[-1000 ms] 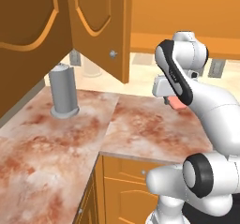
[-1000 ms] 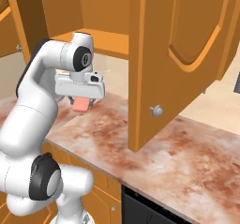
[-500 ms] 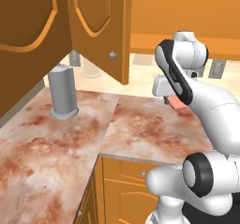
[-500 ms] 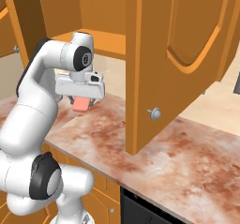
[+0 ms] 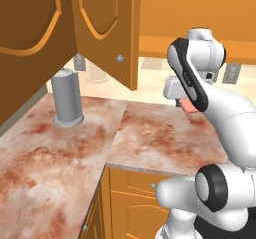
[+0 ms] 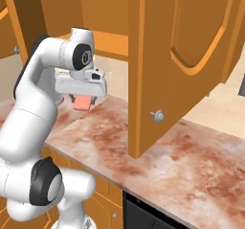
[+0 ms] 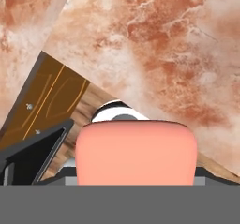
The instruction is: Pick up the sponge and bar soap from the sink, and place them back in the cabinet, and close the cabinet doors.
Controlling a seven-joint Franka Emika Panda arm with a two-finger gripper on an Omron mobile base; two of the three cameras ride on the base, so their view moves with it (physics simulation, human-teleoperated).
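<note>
Gripper (image 6: pixel 83 100) was held above the counter (image 6: pixel 191 161), jaws clenched on the soap (image 6: pixel 82 103); the pink block hung just under the white hand in the right base view and showed as a small pink patch (image 5: pixel 185 104) below the hand in the left base view. In the hand view the soap (image 7: pixel 136 152) sat at 6 o'clock, wide and rounded, spanning the space where the finger tips would rise, so the tips themselves could not be made out. Beyond it at 12 o'clock lay mottled red-brown stone; at 9 o'clock a strip of darker wood front ran diagonally. Soap was clear of the counter, not touching it. Cabinet doors stood open: in the left base view one door (image 5: pixel 107 28) hung at 11 o'clock from the gripper (image 5: pixel 184 103) with its round knob (image 5: pixel 120 59) near the lower edge, and a second door (image 5: pixel 30 38) stood nearer the camera at 9 o'clock. In the right base view a door (image 6: pixel 184 55) stood at 3 o'clock of the gripper, edge-on toward the arm, knob (image 6: pixel 156 116) low on its face, well apart from the soap. A grey cylinder (image 5: pixel 67 97) stood upright on the counter (image 5: pixel 150 133) at 9 o'clock from the gripper, under the doors. Orange drawer fronts (image 5: pixel 132 198) ran below the counter edge at 6 o'clock.
</note>
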